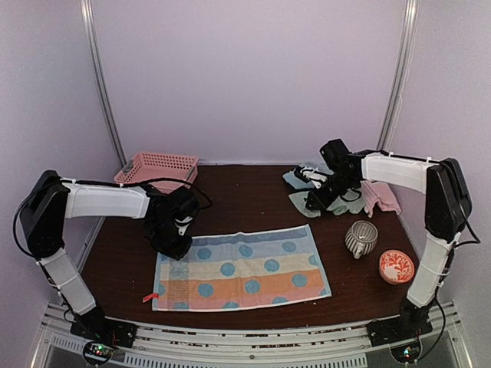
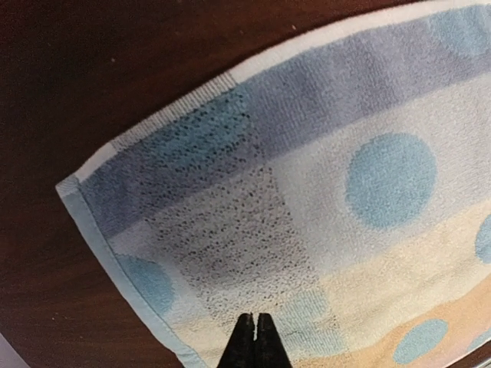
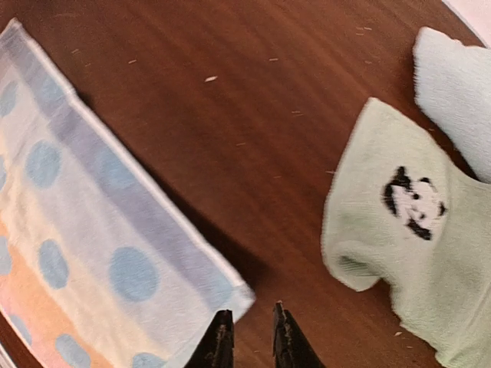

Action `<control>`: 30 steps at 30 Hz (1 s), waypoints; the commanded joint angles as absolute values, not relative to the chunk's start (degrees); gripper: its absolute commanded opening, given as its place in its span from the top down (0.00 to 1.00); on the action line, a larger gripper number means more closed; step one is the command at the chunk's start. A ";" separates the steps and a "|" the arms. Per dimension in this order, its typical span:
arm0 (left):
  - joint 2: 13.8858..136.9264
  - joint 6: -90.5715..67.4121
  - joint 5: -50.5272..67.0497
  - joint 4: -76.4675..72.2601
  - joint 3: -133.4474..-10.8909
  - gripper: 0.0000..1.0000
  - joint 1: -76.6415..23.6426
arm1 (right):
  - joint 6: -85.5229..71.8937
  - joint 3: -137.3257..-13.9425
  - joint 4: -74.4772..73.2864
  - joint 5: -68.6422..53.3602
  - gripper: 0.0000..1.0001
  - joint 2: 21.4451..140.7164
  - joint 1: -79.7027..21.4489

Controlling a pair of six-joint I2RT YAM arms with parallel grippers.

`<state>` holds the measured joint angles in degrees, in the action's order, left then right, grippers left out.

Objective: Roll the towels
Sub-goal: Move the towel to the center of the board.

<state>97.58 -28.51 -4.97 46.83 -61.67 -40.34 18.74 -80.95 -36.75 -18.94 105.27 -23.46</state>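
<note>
— From above, where to find the towels?
— Seeing a large striped towel (image 1: 242, 270) with blue spots, spread flat on the dark table (image 1: 253, 195), near and in the centre. Seeing also a heap at the far right: a light blue towel (image 1: 294, 179), a green towel (image 1: 304, 205), a pink towel (image 1: 381, 196). Not rolled, any of them.

— And the tools from there?
— Finding the left gripper (image 1: 177, 248) at the far left corner of the striped towel, and the right gripper (image 1: 314, 205) between the heap and the far right corner of the striped towel. Cannot tell the jaws from so high. Noting besides a pink basket (image 1: 157, 169) far left, then a grey ribbed cup (image 1: 360, 238) and a red patterned bowl (image 1: 397, 266) at the right.

— Through the left wrist?
— Tips pressed together, no gap at all, over the striped towel close to its corner. Cannot tell whether touching the cloth or only above it.

— Through the right wrist?
— Jaws a little apart, bare wood in the gap, nothing clamped. To the left of the tips, a corner of the striped towel, flat. To the right, the green towel, crumpled, with a small dark panda mark on top. Touching neither of the two.
</note>
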 commanded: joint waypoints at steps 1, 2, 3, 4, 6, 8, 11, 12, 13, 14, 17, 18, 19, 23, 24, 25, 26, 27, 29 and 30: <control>94.69 -25.49 -4.34 47.26 -63.57 1.00 -36.80 | 21.89 -73.45 -37.76 -25.81 0.84 102.72 -26.68; 95.08 -25.22 -4.20 46.79 -63.54 1.00 -35.75 | 21.76 -71.88 -37.07 -25.64 0.85 102.50 -27.52; 95.61 -25.08 -4.23 45.90 -63.38 1.00 -35.02 | 21.23 -70.46 -36.07 -25.24 0.86 102.37 -27.85; 96.00 -25.05 -4.53 44.46 -63.06 1.00 -34.58 | 20.36 -68.12 -34.69 -24.91 0.87 102.36 -28.08; 97.42 -24.74 -5.68 41.47 -62.47 1.00 -34.41 | 19.44 -65.51 -32.83 -23.52 0.89 102.63 -28.23; 99.67 -24.17 -6.93 40.71 -62.99 1.00 -34.39 | 19.55 -64.41 -32.71 -19.71 0.90 103.24 -28.22; 101.43 -23.98 -7.46 39.76 -63.25 1.00 -34.38 | 20.01 -63.19 -33.49 -14.96 0.90 103.53 -28.22; 101.38 -24.00 -7.35 39.13 -63.01 1.00 -34.44 | 19.99 -62.50 -33.34 -13.02 0.90 103.51 -28.21; 101.23 -24.00 -7.11 38.63 -62.94 1.00 -34.38 | 20.08 -61.76 -33.25 -11.13 0.90 103.41 -28.21; 101.17 -23.95 -7.11 38.33 -62.97 1.00 -34.42 | 20.18 -61.05 -33.15 -9.72 0.90 103.26 -28.15; 101.16 -23.72 -8.08 37.81 -63.72 1.00 -34.37 | 20.50 -59.16 -33.48 -6.63 0.90 103.08 -27.89; 101.36 -23.49 -8.48 37.63 -64.10 1.00 -34.37 | 20.56 -58.57 -33.63 -6.04 0.90 103.03 -27.67; 101.60 -23.27 -8.83 37.62 -64.50 1.00 -34.41 | 20.59 -58.30 -33.66 -5.68 0.90 103.01 -27.57; 102.33 -22.30 -11.13 37.27 -66.58 1.00 -34.39 | 19.28 -57.86 -34.69 -3.91 0.91 102.91 -26.89; 102.51 -22.12 -11.73 37.16 -67.30 1.00 -34.37 | 18.49 -57.77 -34.90 -2.99 0.92 103.08 -26.89; 102.60 -21.93 -12.41 36.96 -68.04 1.00 -34.32 | 17.69 -57.97 -35.68 -2.19 0.92 103.63 -26.89; 102.57 -21.89 -12.88 36.73 -68.81 1.00 -34.36 | 17.26 -58.34 -37.09 -2.24 0.92 104.29 -26.89; 102.61 -21.81 -13.12 36.55 -69.54 1.00 -34.31 | 17.08 -58.39 -38.16 -2.31 0.92 104.76 -26.89; 102.57 -21.64 -13.22 36.39 -70.82 0.97 -34.01 | 17.25 -57.75 -38.97 -1.72 0.92 104.50 -26.89; 102.57 -21.54 -13.18 36.57 -71.22 0.94 -33.88 | 17.49 -57.60 -39.50 -1.46 0.92 104.22 -26.89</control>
